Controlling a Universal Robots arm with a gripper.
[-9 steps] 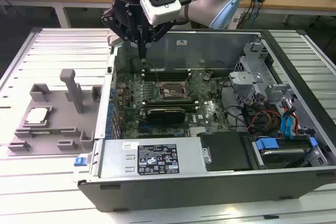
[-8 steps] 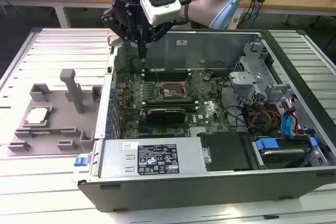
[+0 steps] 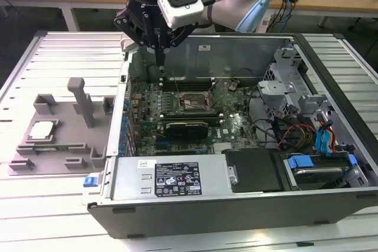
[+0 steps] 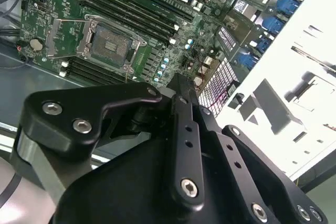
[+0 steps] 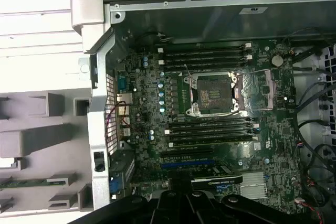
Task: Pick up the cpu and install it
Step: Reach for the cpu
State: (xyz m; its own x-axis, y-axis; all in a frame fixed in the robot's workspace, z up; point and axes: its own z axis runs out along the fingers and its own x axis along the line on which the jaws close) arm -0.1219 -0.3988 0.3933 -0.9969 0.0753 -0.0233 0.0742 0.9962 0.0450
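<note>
Exterior view. Small flat square cpu, silvery-grey metal top with a pale rim, lies flat in a recess of the matte grey plastic fixture. This is at the exterior view's left, mid-height in the frame, outside the case. The fixture is blocky, with upright posts, and sits on the ribbed silver aluminium bench.

Black gripper hangs at upper centre of the frame, over the upper-left corner of the open dark-grey sheet-metal computer case, well apart from the cpu. Jaws are pressed together into one narrow tip with nothing between them. In the second wrist view the gripper shows matte black links with silver screw heads.

Green motherboard lies flat in the case. Its square metal-framed socket shows a bare contact field in both wrist views. Long black memory slots run along both sides of it.

Writing: a rectangular black-and-white label sits on the silver box at lower centre, its print too small to tell. Glossy blue plastic latches are at lower right.
</note>
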